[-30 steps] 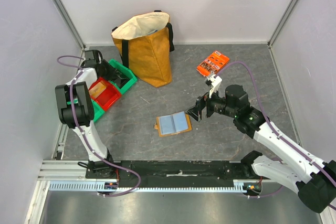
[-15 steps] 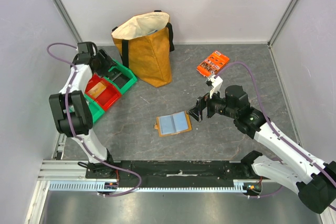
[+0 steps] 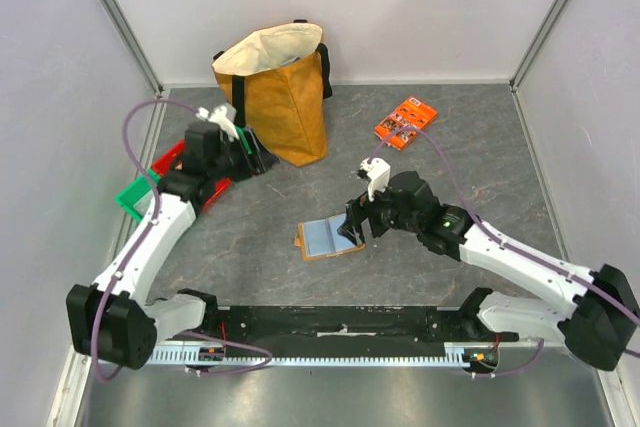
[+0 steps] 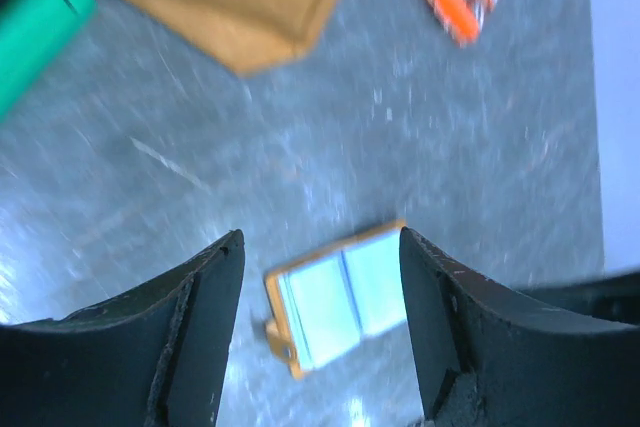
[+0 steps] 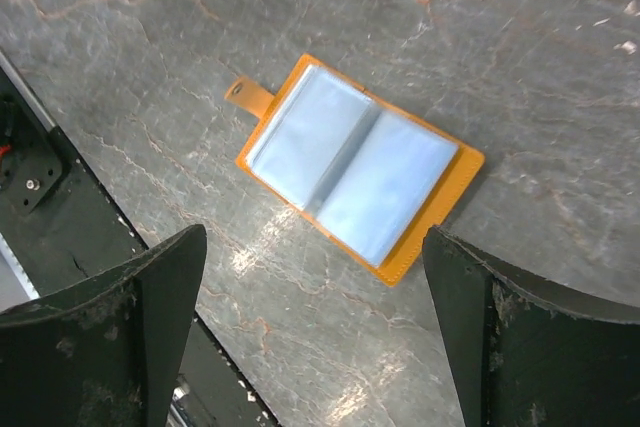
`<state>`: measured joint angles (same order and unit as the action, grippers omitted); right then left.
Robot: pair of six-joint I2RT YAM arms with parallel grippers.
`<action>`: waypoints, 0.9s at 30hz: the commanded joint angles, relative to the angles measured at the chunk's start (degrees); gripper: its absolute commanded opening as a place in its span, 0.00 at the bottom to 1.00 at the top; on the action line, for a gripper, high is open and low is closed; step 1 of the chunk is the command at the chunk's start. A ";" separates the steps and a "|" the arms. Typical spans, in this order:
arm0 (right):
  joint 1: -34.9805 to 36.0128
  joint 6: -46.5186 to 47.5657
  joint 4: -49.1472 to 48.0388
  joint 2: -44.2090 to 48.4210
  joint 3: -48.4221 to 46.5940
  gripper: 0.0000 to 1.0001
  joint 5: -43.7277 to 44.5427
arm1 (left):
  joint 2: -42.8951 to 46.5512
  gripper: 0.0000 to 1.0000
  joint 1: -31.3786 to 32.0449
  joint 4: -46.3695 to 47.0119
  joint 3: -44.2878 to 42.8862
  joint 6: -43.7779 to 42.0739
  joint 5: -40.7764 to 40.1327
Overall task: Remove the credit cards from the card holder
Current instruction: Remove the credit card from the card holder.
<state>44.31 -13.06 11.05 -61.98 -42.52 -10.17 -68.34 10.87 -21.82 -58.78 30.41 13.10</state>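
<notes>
The card holder [image 3: 330,237] is lying open and flat on the grey table [image 3: 460,157], near the middle and a little toward the near edge, its pale blue-grey pockets facing up inside a tan border and a small strap tab [image 5: 240,93] sticking out from the middle of one short side. The right gripper [image 3: 352,228] is hovering just over the holder's right edge, its jaws standing spread wide and gripping nothing; in the right wrist view the two dark fingers [image 5: 150,307] are framing the open holder from above. The left gripper [image 3: 254,155] is hanging well away, over the table just beside the foot of the mustard-yellow tote bag [image 3: 285,97], its jaws also parted with nothing between them, and its wrist camera is looking across at the holder in a blurred picture. An orange printed packet [image 3: 405,120] is lying farther back on the right. Green and red bins [image 3: 135,197] are sitting at the left edge, partly hidden behind the left arm.
</notes>
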 commanded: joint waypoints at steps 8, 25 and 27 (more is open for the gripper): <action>12.72 -1.35 -1.03 -16.23 -8.45 0.94 20.79 | 9.72 0.70 12.67 9.07 25.37 5.70 3.50; 19.93 -2.67 -1.73 -33.73 -16.27 0.87 31.44 | 1.89 0.34 19.98 23.30 36.01 10.10 -2.29; 20.20 -2.67 -1.73 -34.70 -16.80 0.87 31.36 | 1.98 0.21 20.06 24.37 37.42 10.28 -2.12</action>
<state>63.79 -14.92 11.00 -95.13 -56.53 19.03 -66.22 30.57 -3.01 -23.46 39.20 12.08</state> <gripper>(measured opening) 0.873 0.317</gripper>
